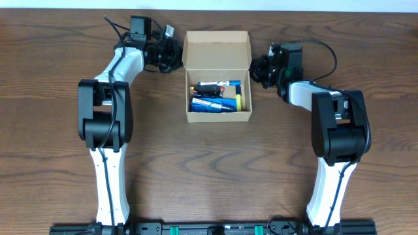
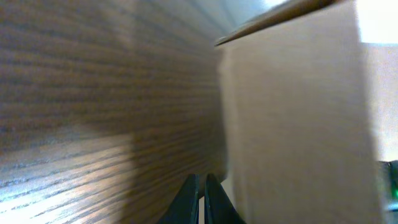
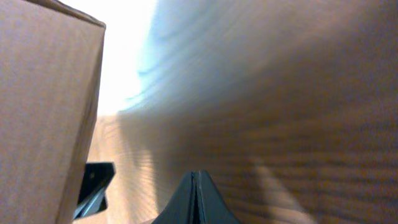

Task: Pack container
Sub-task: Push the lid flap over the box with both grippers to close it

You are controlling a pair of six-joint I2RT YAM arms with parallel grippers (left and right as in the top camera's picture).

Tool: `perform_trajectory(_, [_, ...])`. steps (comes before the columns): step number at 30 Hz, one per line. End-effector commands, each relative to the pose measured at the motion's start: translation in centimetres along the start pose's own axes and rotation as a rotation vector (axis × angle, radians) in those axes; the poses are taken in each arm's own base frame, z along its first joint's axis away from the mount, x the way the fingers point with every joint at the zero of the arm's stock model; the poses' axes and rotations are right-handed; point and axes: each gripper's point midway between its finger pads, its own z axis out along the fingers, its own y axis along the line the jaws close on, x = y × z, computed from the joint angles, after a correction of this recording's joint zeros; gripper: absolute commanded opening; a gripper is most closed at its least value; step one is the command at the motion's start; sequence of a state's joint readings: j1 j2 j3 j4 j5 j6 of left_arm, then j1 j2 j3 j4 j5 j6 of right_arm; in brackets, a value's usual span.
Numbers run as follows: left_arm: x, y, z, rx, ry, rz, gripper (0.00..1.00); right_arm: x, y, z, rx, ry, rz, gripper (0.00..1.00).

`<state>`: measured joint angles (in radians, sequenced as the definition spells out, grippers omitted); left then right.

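Box point(image 1: 217, 51) sat mid-table point(image 1: 59, 59), its lid flap folded back toward the far side. Pens point(image 1: 214, 99) lay inside, and you could not have read their labels at that size. Your left gripper point(image 2: 201, 180) sat just left of the box and your right gripper point(image 3: 194, 177) just right, both with fingers pressed together and empty.

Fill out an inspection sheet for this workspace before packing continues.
Surface: wood-grain table, no spills seen.
Job's things: container open, flap up, pens and markers inside.
Clutter: nothing seen.
Grippers: left gripper shut, empty, beside the container; right gripper shut, empty, on its other side.
Cables: black cables loop near both wrists, off the container.
Surroundings: pale strip beyond the far edge; mounting rail at the near edge.
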<state>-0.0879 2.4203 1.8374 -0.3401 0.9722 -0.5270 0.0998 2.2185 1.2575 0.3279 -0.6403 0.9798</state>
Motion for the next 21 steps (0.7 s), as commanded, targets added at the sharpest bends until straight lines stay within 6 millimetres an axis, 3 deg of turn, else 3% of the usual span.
perform_trajectory(1, [-1.0,-2.4,-1.0,0.072,-0.001,0.06,0.06,-0.4,1.6,-0.3,-0.081,0.026,-0.055,0.01])
perform_trajectory(21, [-2.9,-7.1,-3.2,0.174,-0.025,0.205,0.06,-2.4,5.3,-1.7,-0.248,-0.023,-0.205,0.02])
